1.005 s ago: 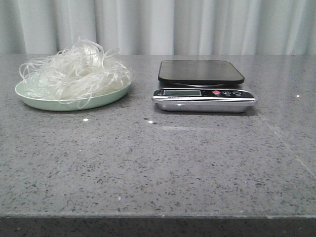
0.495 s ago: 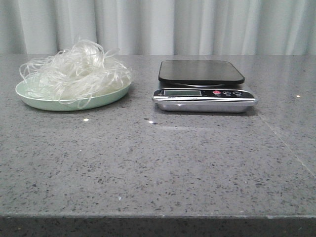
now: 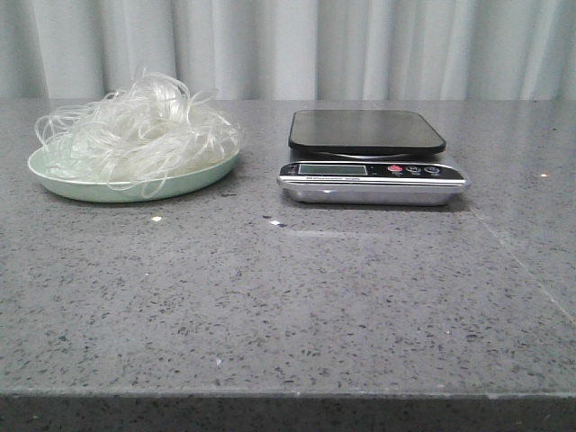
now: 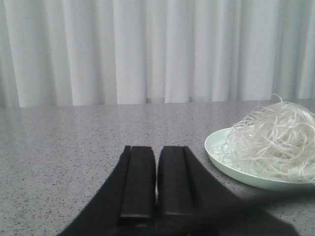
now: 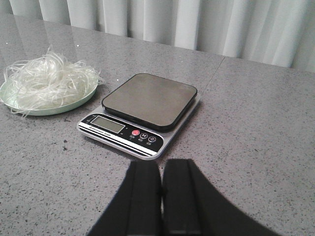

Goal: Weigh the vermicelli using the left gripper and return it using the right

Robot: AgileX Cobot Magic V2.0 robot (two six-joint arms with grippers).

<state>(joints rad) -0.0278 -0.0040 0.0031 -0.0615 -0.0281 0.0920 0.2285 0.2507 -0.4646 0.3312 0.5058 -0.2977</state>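
- Whitish vermicelli (image 3: 135, 121) lies heaped on a pale green plate (image 3: 54, 175) at the far left of the counter (image 3: 288, 306), well apart from the scale (image 3: 369, 157), which stands to its right with an empty platform.
- Left tool (image 4: 156, 184) has its fingers pressed together, gripping nothing; the heap lies ahead of it and off to its right.
- Right tool (image 5: 161, 189) is likewise closed and empty, facing the scale (the noodles lie farther left).
- I judge the left arm nearer; the loose tangle shows no long axis.
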